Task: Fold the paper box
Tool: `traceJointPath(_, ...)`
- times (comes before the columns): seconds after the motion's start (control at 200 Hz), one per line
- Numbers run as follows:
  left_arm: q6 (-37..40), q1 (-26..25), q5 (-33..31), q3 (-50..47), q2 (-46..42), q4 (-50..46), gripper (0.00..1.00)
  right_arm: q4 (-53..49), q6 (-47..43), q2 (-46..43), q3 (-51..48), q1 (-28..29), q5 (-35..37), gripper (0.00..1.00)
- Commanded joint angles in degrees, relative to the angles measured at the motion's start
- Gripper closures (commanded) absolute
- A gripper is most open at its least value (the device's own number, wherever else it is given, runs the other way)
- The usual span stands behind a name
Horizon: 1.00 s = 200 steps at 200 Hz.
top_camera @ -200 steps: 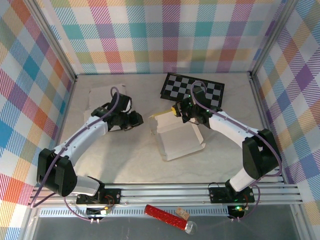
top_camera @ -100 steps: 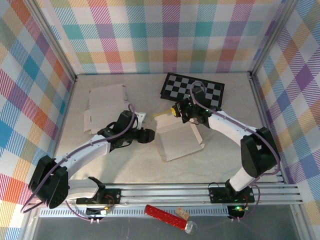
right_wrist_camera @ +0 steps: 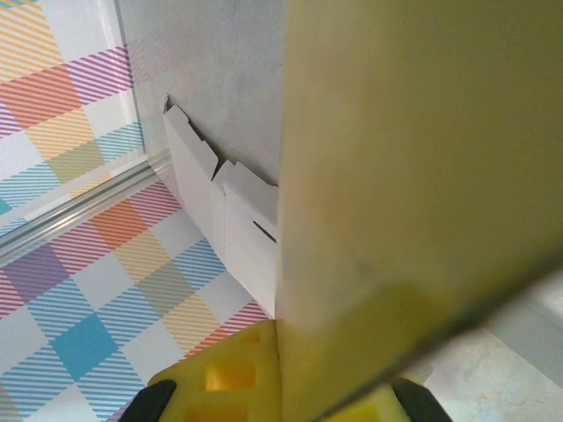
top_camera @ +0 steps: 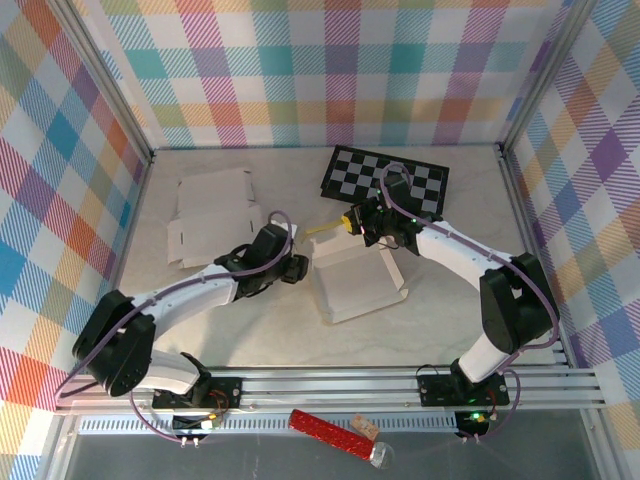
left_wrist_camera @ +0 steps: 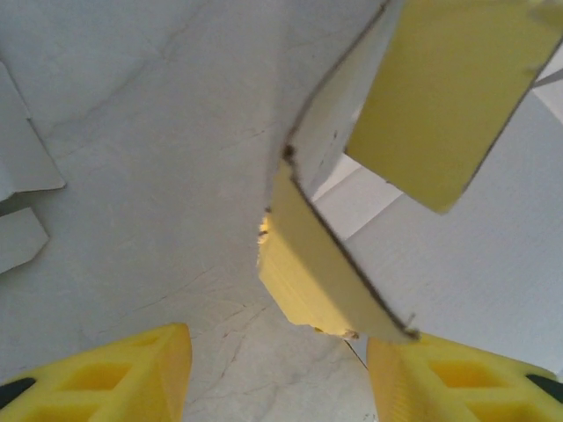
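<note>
The paper box [top_camera: 358, 285] lies half unfolded, yellow outside and white inside, in the middle of the table. My left gripper [top_camera: 295, 268] is at its left edge, open. In the left wrist view a yellow-faced flap [left_wrist_camera: 321, 272] stands just ahead of the gap between the fingers [left_wrist_camera: 119, 378], touching neither. My right gripper [top_camera: 353, 222] is at the box's far edge, shut on an upright flap [right_wrist_camera: 396, 176] that fills most of the right wrist view, with the yellow fingers [right_wrist_camera: 220, 382] pressed against it.
A second flat white box blank [top_camera: 210, 215] lies at the back left, also seen in the right wrist view [right_wrist_camera: 233, 233]. A checkered board [top_camera: 385, 180] lies at the back, behind the right gripper. A red tube [top_camera: 335, 435] sits on the front rail.
My left arm swung right, away from the flat blank to the left edge of the box, and its jaws opened. The right gripper kept its hold on the flap.
</note>
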Motion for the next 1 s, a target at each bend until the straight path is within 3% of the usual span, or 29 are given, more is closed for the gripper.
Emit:
traceJointPath(0.0,0.5,-1.2,-3.8,3.0,1.7,0.6,0.48,0.9,0.5,1.3,0.8,-0.3,-0.7,1.00)
traceJointPath(0.12,-0.2,-1.4,-5.7,3.7,2.0,0.3,0.60,1.0,0.4,1.2,0.6,-0.3,-0.7,1.00)
traceJointPath(0.22,-0.6,-1.4,-6.7,4.3,2.0,-0.9,0.78,1.7,0.2,1.0,0.0,-0.3,-0.3,0.98)
traceJointPath(0.33,-1.9,-1.7,-7.3,4.7,1.7,-2.2,1.00,3.8,-0.8,0.5,-1.1,-0.3,0.5,0.88)
traceJointPath(0.39,-3.1,-2.0,-8.7,5.2,1.4,-3.4,1.00,5.6,-2.2,-0.6,-2.2,-0.3,2.0,0.80)
traceJointPath(0.57,-4.3,-2.6,-9.4,6.2,0.1,-5.2,1.00,11.7,-3.9,-4.5,-7.8,-0.2,6.2,0.69)
traceJointPath(0.865,-4.9,-3.1,-8.3,7.0,0.6,-7.2,1.00,15.5,-2.7,-4.8,-9.0,0.2,7.9,0.69)
traceJointPath(0.995,-5.6,-3.1,-7.9,7.0,0.6,-8.0,1.00,15.6,-2.9,-6.6,-9.1,0.7,9.8,0.65)
